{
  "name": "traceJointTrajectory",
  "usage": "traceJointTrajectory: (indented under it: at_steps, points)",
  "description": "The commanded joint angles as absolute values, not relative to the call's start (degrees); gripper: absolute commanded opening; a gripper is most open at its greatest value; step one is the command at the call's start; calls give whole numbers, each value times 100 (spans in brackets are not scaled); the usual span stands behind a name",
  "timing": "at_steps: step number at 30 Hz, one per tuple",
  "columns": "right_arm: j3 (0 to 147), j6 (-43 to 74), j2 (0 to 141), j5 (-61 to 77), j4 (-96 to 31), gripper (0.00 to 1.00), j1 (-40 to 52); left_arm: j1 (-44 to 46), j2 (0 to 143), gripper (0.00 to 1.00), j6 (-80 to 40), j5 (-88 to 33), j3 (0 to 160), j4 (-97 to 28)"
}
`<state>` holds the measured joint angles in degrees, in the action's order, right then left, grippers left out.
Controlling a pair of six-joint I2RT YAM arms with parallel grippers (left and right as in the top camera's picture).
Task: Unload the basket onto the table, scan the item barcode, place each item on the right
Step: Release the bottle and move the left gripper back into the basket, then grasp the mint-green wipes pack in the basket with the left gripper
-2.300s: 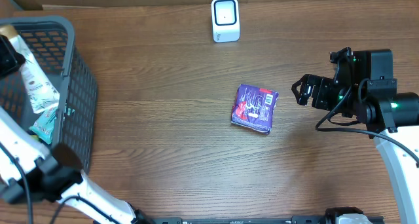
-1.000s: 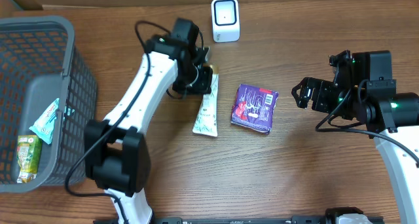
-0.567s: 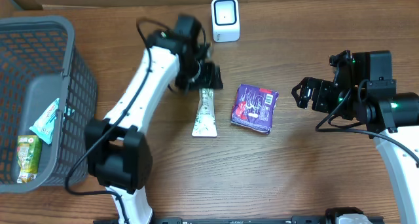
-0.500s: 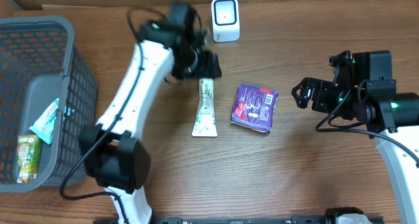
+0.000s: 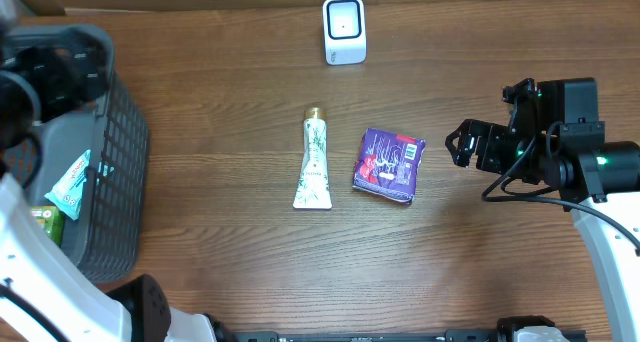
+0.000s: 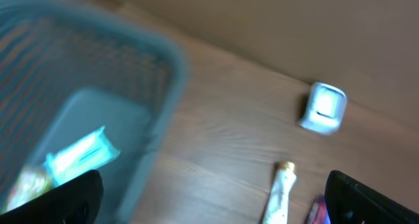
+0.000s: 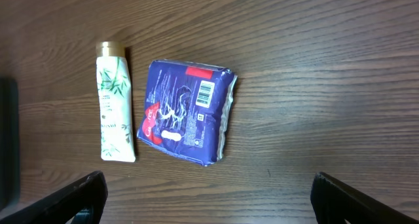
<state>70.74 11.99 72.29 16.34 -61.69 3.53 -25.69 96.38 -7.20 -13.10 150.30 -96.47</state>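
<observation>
Purple glossy film, item one: the purple packet [image 7: 186, 112].
- Form: flat and pillow-shaped, with one crimped edge showing. A white barcode panel faces up.
- Place: on the wooden table [image 5: 250, 262], straight ahead of your right gripper [image 5: 457, 144]. It is near the fingertips but clear of them.
- Handling, as I judge it: light, soft and crinkly, and slick on the film. Take it across its narrow width by the two long edges, keep the pads off the barcode, and squeeze gently.

Item two: the tube [image 7: 115, 112].
- Form: cream plastic with a green leaf print, a gold cap at one end and a flat sealed tail at the other.
- Place: just beyond the packet as seen from your right gripper, lying parallel to it and not touching.
- Handling: likely light, squashy in the body and firmer near the cap. No barcode shows on its upper face.

Scanner [image 5: 344, 29]: a white rounded box standing upright, well apart from both tools.

Tools:
- Right gripper: jaws spread wide, nothing between them.
- Left gripper [image 6: 216, 198]: its fingers sit at the outer edges of its own view, wide and empty. It hangs over the grey mesh basket [image 5: 120, 142], well apart from both items.
</observation>
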Motion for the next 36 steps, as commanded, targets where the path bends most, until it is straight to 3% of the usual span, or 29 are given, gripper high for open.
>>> traceJointTrajectory:
  at_steps: [1, 7, 21, 22, 30, 33, 36]
  points:
    - [7039, 1201, 7220, 1662, -6160, 100, 379, -3540, 9810, 98, -1564, -775, 14398, -9673]
    - [7039, 1201, 7220, 1662, -6160, 100, 379, -4571, 9889, 99, -1708, -558, 12355, -8646]
    - [7039, 1197, 7220, 1660, -6003, 100, 379, -4460, 9911, 99, -701, -947, 9367, -5964]
    - [7039, 1197, 7220, 1660, -5999, 100, 379, -4460, 9911, 93, -633, -976, 9258, -5833]
    - [7039, 1199, 7227, 1662, -5907, 100, 379, -4331, 9913, 93, 1138, -1494, 8853, -4652]
    - [7039, 1199, 7271, 1662, -5907, 100, 379, -4309, 9913, 84, 2276, -1295, 8764, -4569]
    - [7039, 1199, 7345, 1660, -5905, 100, 379, -4318, 9963, 83, 2615, -1243, 8630, -4331]
